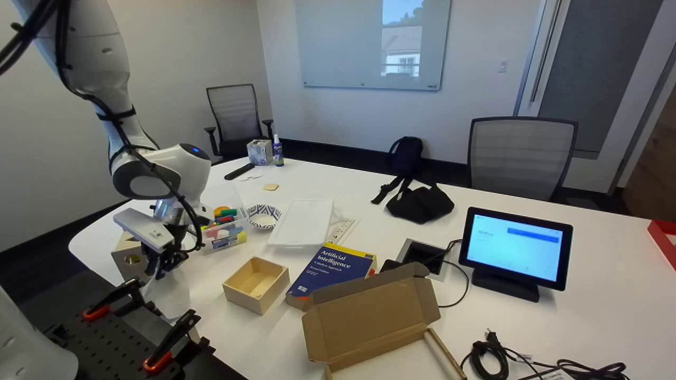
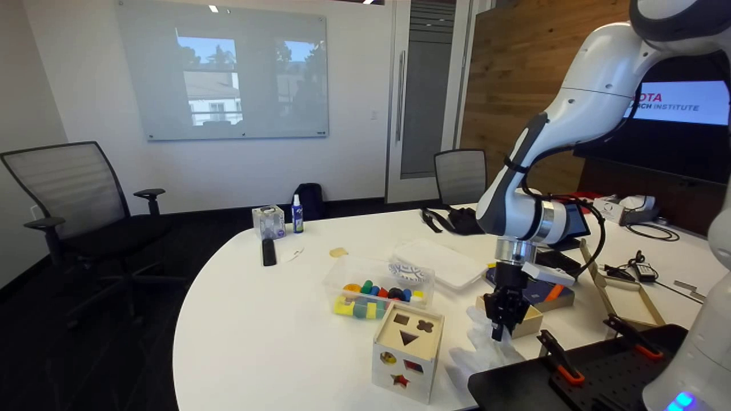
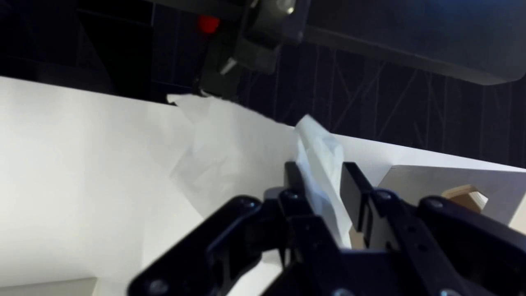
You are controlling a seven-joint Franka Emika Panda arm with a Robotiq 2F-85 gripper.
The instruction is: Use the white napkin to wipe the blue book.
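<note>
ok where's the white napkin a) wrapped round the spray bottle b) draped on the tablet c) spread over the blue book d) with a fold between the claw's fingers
d: the wrist view shows a fold of the white napkin between the spread fingers of the claw, while in an exterior view the blue book lies with its title uncovered.

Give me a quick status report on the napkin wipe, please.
Gripper open around a raised fold of white napkin. Blue book apart from it. Possibly in the way: small open wooden box between them.
</note>
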